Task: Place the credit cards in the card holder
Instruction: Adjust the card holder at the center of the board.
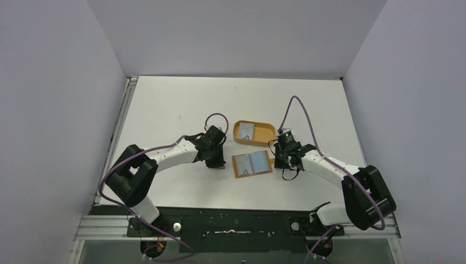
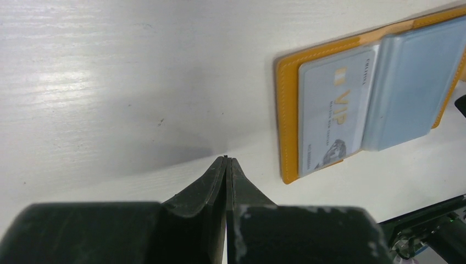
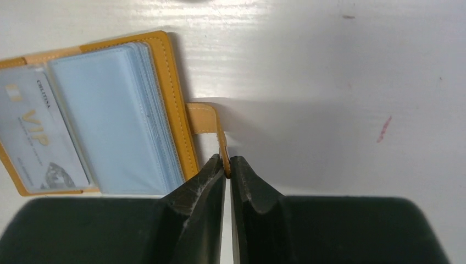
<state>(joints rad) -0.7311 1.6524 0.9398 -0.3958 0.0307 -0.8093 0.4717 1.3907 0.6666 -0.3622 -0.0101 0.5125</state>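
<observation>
The card holder (image 1: 252, 164) lies open on the table, tan-orange with pale blue sleeves (image 3: 104, 110). A silvery VIP credit card (image 2: 329, 110) sits in its left half. Another credit card (image 1: 247, 130) lies in the orange oval tray (image 1: 266, 132) behind it. My right gripper (image 3: 227, 160) is shut on the holder's closure tab (image 3: 204, 118), at the holder's right edge (image 1: 277, 161). My left gripper (image 2: 226, 159) is shut with nothing in it. It rests low over the table just left of the holder (image 1: 218, 164), apart from its orange edge (image 2: 286, 110).
White walls enclose the table on the left, back and right. The arms' bases and a metal rail (image 1: 236, 226) line the near edge. A small red mark (image 3: 383, 129) is on the tabletop to the right of my right gripper.
</observation>
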